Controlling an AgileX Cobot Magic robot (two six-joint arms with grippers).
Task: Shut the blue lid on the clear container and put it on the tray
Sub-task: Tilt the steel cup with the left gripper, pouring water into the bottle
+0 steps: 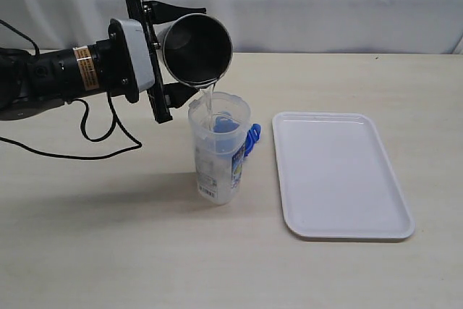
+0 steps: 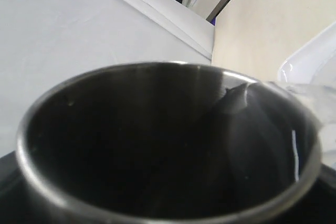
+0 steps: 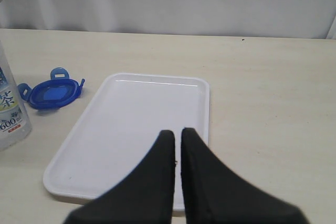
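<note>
The clear container (image 1: 218,150) stands upright and uncovered on the table, left of the white tray (image 1: 340,175). The blue lid (image 1: 251,137) lies flat on the table just behind it, partly hidden. My left gripper (image 1: 179,52) is shut on a grey steel tumbler (image 1: 197,48), tilted over the container's mouth. A thin stream of water (image 1: 210,103) runs from it into the container. The tumbler's dark inside (image 2: 157,145) fills the left wrist view. My right gripper (image 3: 178,135) is shut and empty in front of the tray (image 3: 136,114), with the lid (image 3: 51,91) and the container (image 3: 10,108) off to one side.
A black cable (image 1: 94,139) trails across the table under the left arm. A white curtain (image 1: 325,5) closes off the back of the table. The right arm does not show in the exterior view.
</note>
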